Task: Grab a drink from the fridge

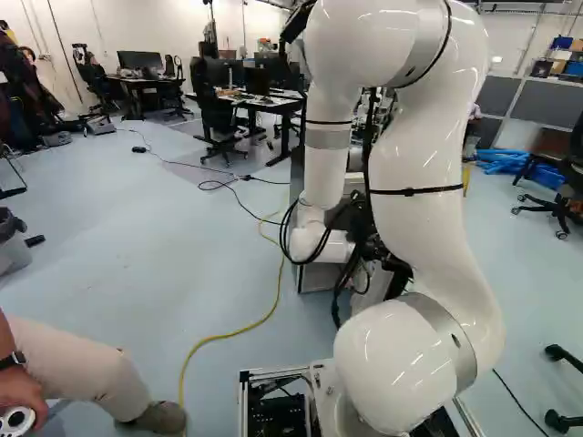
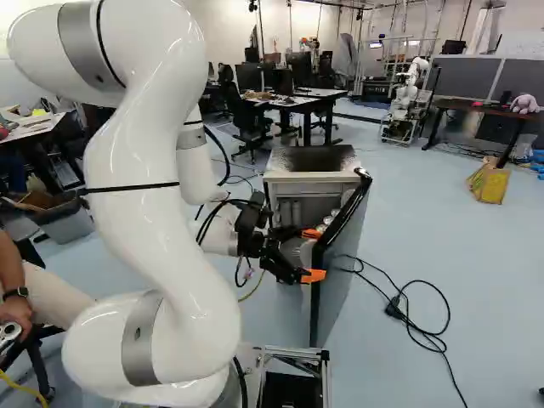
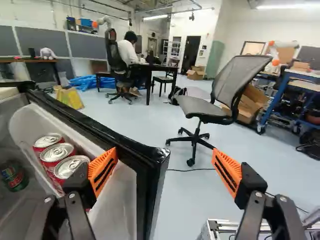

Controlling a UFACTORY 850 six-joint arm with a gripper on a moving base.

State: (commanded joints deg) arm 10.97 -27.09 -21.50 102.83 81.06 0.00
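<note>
1. Fridge (image 2: 310,178) ahead of base, door (image 2: 342,255) swung open on its right side, free edge toward the near side.
2. In the way: door's black-trimmed edge lies between the gripper (image 2: 314,254) fingers, one finger on the can side, other on the outer side. Contact with door: can't tell.
3. Jaws wide apart, no can between them.
4. Floor: black cable (image 2: 418,327) looped right of door; yellow cable (image 1: 276,296) runs left of fridge toward the near side. Desk (image 2: 308,104) with monitors, far, behind fridge; another robot (image 2: 410,98) far right. Mesh office chair (image 3: 200,106) out past the door's outer side.
5. Drinks: three red cans (image 3: 57,151) in a row in the pale door shelf (image 3: 30,122), inner face of door. Silver lids, pull tabs, lids closed. Can nearest the gripper partly hidden by a finger.
6. Dark green can (image 3: 14,176) with red marking, deeper in beside the shelf, blurry.
7. Red cans upright, lids up, long axes vertical; row runs along the door, from its free edge toward the fridge body. Green can's long axis: can't tell.
</note>
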